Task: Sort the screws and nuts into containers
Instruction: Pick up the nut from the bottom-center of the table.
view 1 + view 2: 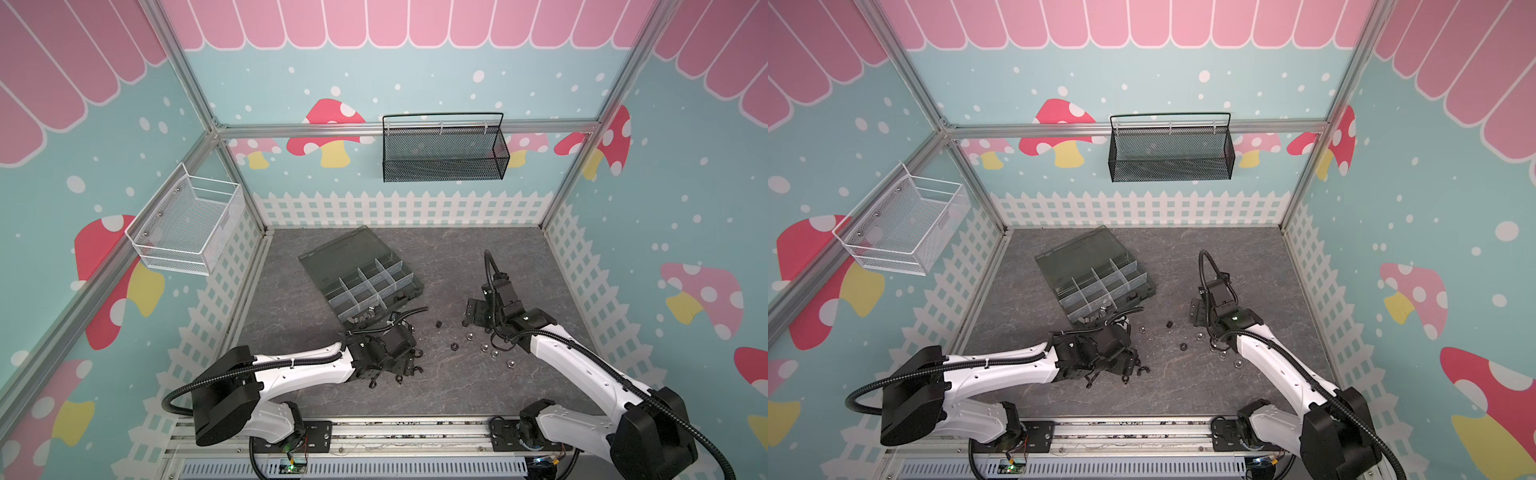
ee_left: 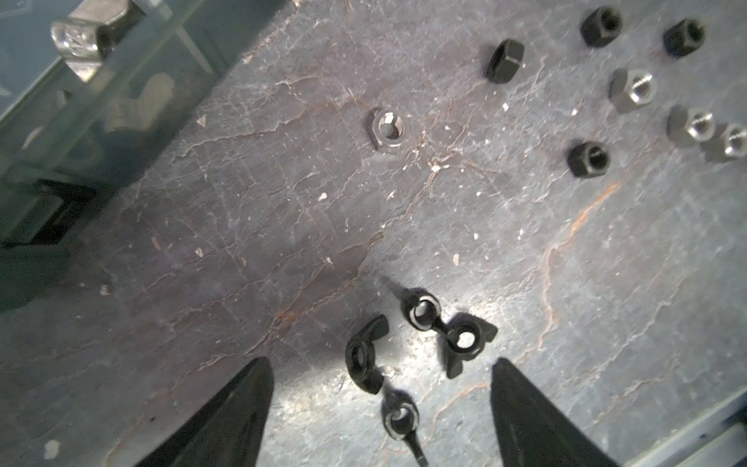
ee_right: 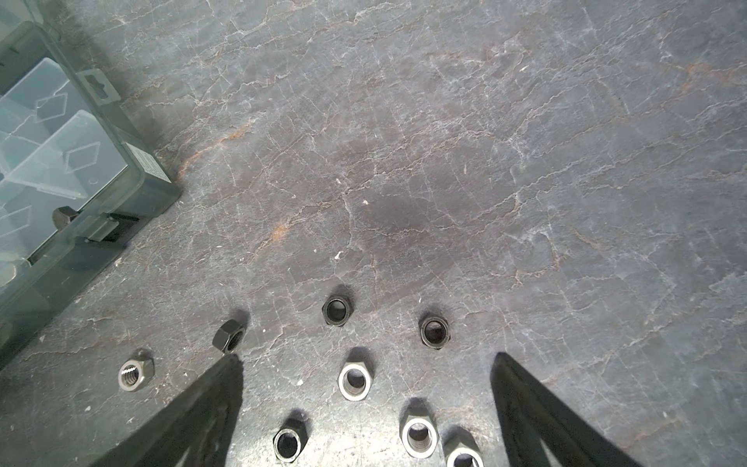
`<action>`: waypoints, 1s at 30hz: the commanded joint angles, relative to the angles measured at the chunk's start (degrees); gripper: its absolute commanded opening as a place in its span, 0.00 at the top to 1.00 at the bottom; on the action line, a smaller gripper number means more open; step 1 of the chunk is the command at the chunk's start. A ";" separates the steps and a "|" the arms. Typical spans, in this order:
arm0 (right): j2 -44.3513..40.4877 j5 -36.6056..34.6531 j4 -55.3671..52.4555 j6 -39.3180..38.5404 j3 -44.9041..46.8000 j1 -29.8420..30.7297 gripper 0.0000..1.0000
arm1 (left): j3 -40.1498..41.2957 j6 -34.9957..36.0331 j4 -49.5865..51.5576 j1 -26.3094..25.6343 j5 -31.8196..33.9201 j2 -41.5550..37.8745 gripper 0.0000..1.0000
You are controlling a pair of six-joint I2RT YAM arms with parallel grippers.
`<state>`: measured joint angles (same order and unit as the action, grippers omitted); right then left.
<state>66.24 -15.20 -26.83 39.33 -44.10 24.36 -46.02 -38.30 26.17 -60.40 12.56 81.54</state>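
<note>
The dark grey organizer box lies open mid-table, and its containers are divided by whitish walls. My left gripper hangs open low over several black winged nuts and touches none. It sits near the box's front corner in a top view. My right gripper is open above silver hex nuts and black hex nuts. A silver winged nut and a black hex nut lie inside the box. No screws show in these views.
The smoky lid lies flat behind the box. A black mesh basket hangs on the back wall and a white wire basket on the left wall. Loose nuts are scattered between the two arms.
</note>
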 commanded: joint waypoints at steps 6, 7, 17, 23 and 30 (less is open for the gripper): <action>-0.29 -1.31 -0.42 1.36 -0.56 -0.35 0.03 | -1.52 2.12 4.32 -0.07 -0.12 4.14 0.37; -0.24 -1.35 -0.42 1.48 -0.40 -0.35 0.03 | -1.78 2.18 4.24 -0.07 -0.32 4.77 0.38; -0.58 -2.34 -0.42 1.31 -0.89 -0.37 0.03 | -3.46 3.15 4.40 0.06 -0.43 8.88 0.51; -0.24 -2.32 -0.33 1.13 -1.10 -0.37 0.03 | -3.20 2.58 4.68 0.79 -0.42 9.96 0.56; -0.25 -2.40 -0.16 1.24 -1.09 -0.36 0.03 | -2.84 2.03 4.79 2.91 -1.47 10.96 0.64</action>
<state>66.24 -16.56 -26.79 39.51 -44.10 24.36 -48.16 -35.64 30.15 -58.46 11.64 91.57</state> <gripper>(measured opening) 0.970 0.368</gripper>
